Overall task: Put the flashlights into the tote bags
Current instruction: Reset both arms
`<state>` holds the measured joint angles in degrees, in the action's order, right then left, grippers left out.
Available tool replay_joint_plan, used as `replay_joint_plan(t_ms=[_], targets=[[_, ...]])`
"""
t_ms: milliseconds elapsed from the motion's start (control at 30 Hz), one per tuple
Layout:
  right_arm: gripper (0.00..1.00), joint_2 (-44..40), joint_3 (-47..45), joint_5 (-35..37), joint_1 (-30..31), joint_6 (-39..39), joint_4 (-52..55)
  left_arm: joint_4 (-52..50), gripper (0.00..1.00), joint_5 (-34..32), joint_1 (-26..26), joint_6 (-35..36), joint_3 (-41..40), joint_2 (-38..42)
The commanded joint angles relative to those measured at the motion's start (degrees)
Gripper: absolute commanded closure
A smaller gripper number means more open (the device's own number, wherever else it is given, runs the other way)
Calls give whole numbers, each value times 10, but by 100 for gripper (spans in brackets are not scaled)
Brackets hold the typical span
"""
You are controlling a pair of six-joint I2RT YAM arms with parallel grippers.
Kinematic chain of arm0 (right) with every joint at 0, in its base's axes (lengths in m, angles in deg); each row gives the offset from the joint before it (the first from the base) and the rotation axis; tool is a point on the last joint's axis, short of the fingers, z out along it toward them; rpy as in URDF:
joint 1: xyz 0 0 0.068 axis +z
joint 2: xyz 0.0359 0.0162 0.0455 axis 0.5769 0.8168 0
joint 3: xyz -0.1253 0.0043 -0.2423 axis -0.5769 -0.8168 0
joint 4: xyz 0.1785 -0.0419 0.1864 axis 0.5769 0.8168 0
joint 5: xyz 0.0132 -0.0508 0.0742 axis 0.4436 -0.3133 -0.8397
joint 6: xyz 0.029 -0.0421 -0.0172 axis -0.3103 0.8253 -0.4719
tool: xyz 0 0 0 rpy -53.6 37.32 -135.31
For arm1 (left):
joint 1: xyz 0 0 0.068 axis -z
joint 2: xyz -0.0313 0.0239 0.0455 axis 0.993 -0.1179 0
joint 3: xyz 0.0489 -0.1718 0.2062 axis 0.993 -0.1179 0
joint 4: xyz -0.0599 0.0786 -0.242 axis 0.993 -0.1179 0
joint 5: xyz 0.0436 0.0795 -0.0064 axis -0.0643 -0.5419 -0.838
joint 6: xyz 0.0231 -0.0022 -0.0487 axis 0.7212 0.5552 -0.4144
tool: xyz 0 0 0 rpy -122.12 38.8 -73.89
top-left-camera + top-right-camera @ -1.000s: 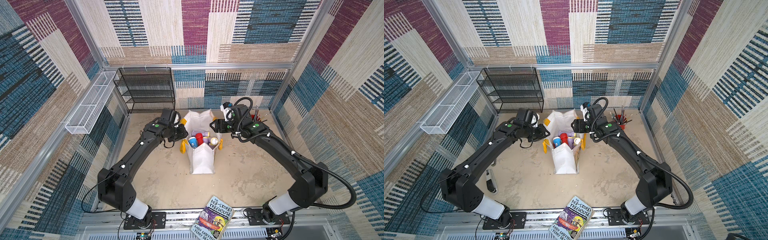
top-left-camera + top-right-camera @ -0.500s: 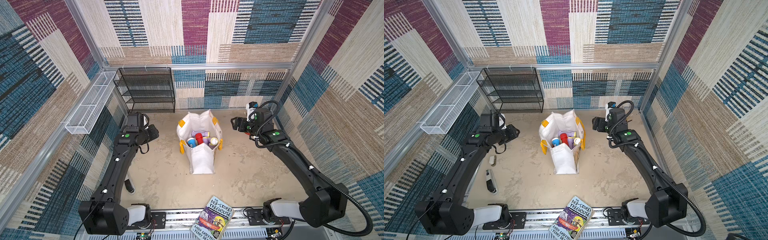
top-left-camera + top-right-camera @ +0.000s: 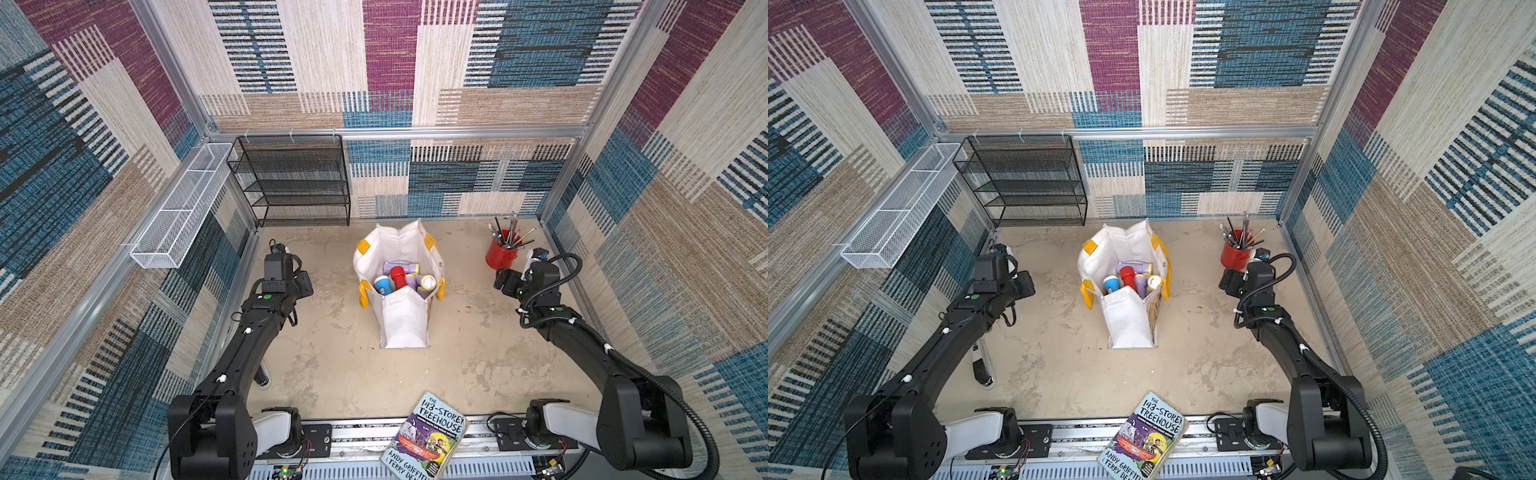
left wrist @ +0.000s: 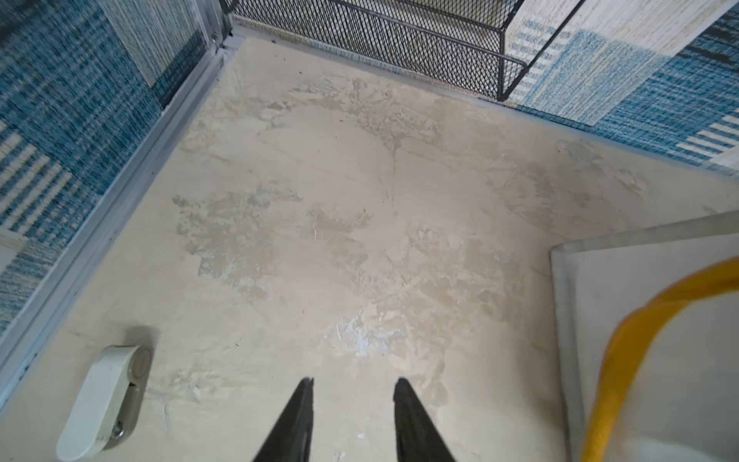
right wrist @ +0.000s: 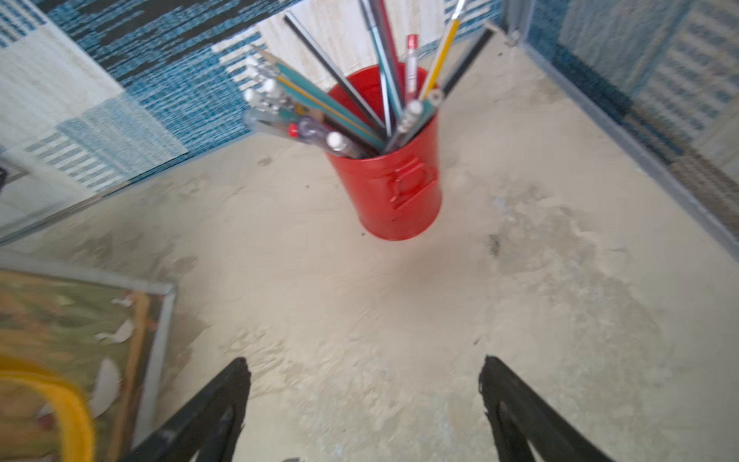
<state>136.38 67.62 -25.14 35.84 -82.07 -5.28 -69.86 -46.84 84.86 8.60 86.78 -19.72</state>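
Nearest the bases, a paperback book with a blue and purple cover (image 3: 428, 440) lies over the front rail. It is no part of the job. Next out, a dark and white oblong object (image 3: 983, 365) lies on the table beside the left arm; I cannot tell what it is, but it does not look like a torch. The left gripper (image 4: 354, 382) hangs over bare table, jaws a little apart with nothing between them, and a small white plastic clip-like piece (image 4: 104, 400) lies near it by the side wall. The right gripper (image 5: 364, 362) has its jaws spread wide and empty, facing the red metal cup of pencils and brushes (image 3: 498, 255). Between the two grippers stands the white boxy fabric tote bag with yellow handles (image 3: 403, 320), mouth up, its long axis running away from the bases. It lies toward the robot's right from the left gripper, toward its left from the right one, and about equally far from each. The stubby plastic flashlights (image 3: 398, 277), red, lilac and blue-headed, are piled inside the bag. In both top views none shows on the table. Judgement: no pick target remains, and the task looks finished or nearly so. Farthest out, the black wire-mesh rack (image 3: 299, 183) stands against the back wall.
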Motion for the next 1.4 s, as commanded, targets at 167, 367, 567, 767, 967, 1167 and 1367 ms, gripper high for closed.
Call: replay_joint_plan(t_ms=[167, 367, 567, 767, 967, 1167, 1367], targets=[[8, -6, -117, 111, -24, 70, -281, 147, 63, -70, 0, 61, -71, -19], [8, 38, -165, 34, -58, 96, -395, 223, 63, -93, 0, 106, -110, -55], [9, 90, -198, -23, -61, 113, -531, 424, 63, -75, 0, 135, -203, -74], [9, 124, -227, -103, -61, 147, -637, 567, 62, -53, -1, 147, -252, -124], [9, 181, -286, -182, -60, 177, -805, 610, 62, -37, -5, 148, -263, -154], [9, 182, -231, -180, -46, 197, -698, 610, 43, -8, -20, 140, -259, -168], [9, 182, -229, -171, -44, 197, -692, 615, 0, -7, -21, 141, -260, -168]])
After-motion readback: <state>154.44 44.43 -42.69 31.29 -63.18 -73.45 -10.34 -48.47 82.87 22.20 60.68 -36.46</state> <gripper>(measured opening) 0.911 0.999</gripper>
